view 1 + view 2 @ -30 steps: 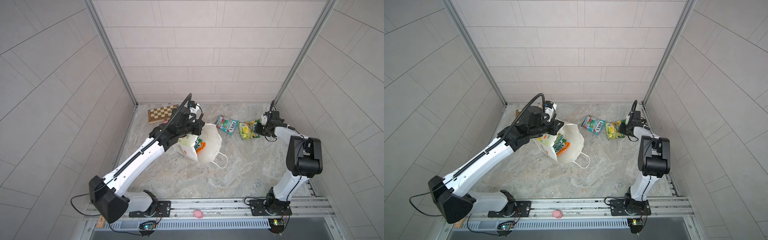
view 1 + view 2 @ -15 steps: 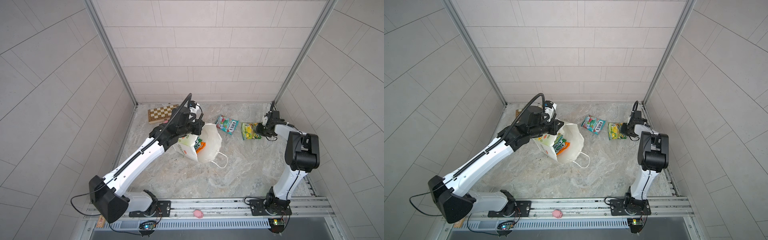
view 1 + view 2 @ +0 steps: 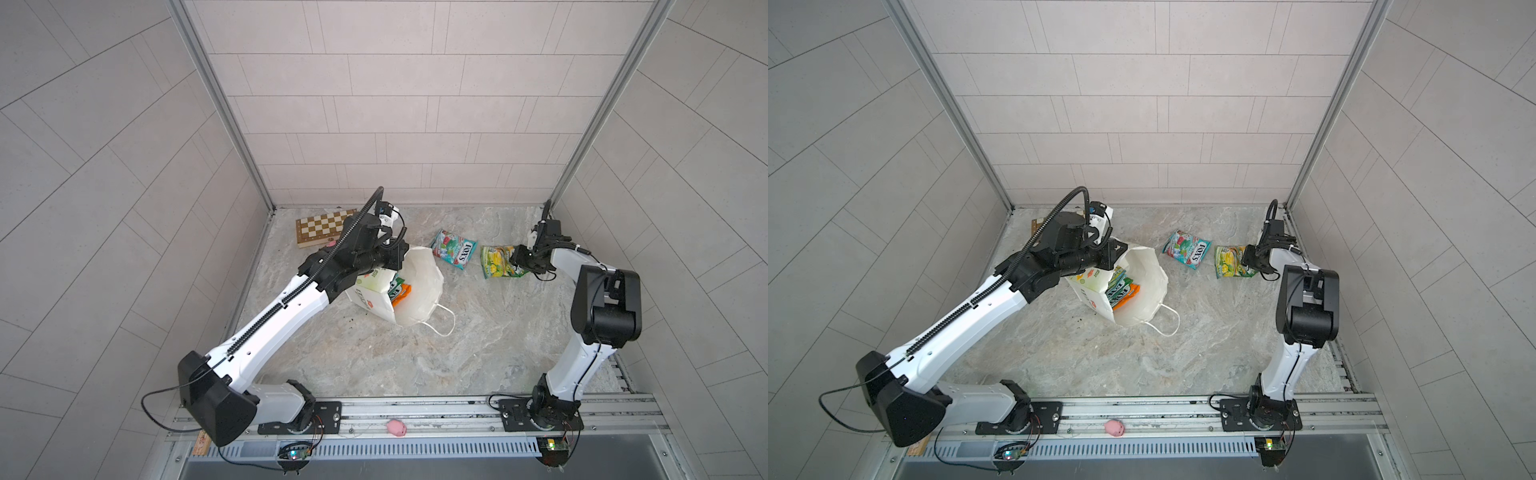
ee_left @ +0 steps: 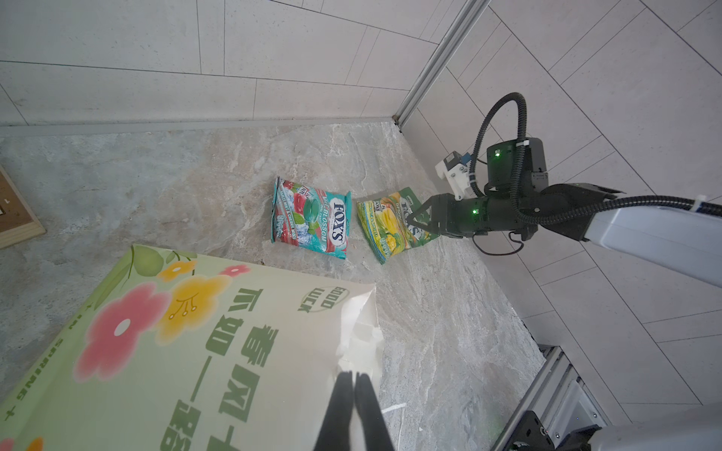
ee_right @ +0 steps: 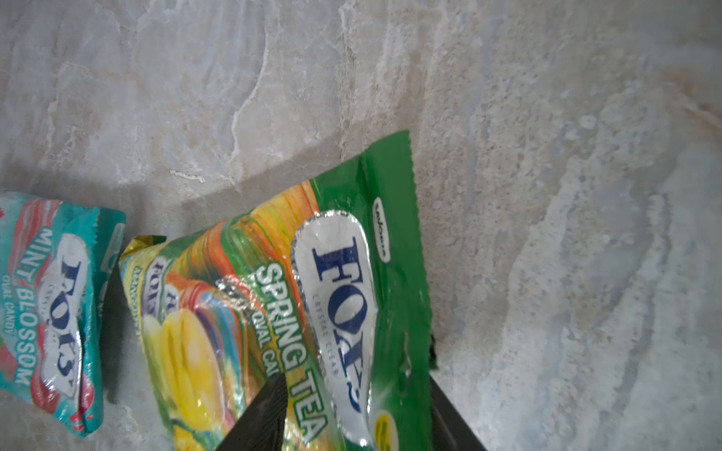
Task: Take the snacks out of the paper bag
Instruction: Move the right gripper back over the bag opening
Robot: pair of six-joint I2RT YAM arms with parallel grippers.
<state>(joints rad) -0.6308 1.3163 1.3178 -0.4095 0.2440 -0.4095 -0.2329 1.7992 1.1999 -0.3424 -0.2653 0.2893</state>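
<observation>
Two of the snacks are out on the tabletop [image 3: 374, 353]: a teal packet [image 3: 454, 252] and, just beside it, a yellow-green packet [image 3: 498, 262]. The remaining packets [image 3: 398, 290] show inside the paper bag [image 3: 419, 270], so I judge we're under halfway. My left tool [image 4: 353, 390] is pinched closed on the bag's edge. My right tool [image 5: 351, 410] has its jaws parted astride the yellow-green packet's end, not gripping it.

**Camera stations: four views**

Top pair: mounted high over the front rail [image 3: 436, 409], side by side, looking steeply down; both hold the whole floor [image 3: 478, 340]. Left wrist: close above the paper bag [image 4: 176, 351], facing the teal packet [image 4: 308, 218] and yellow-green packet [image 4: 386, 226]. Right wrist: very near that same pair, looking down.
</observation>
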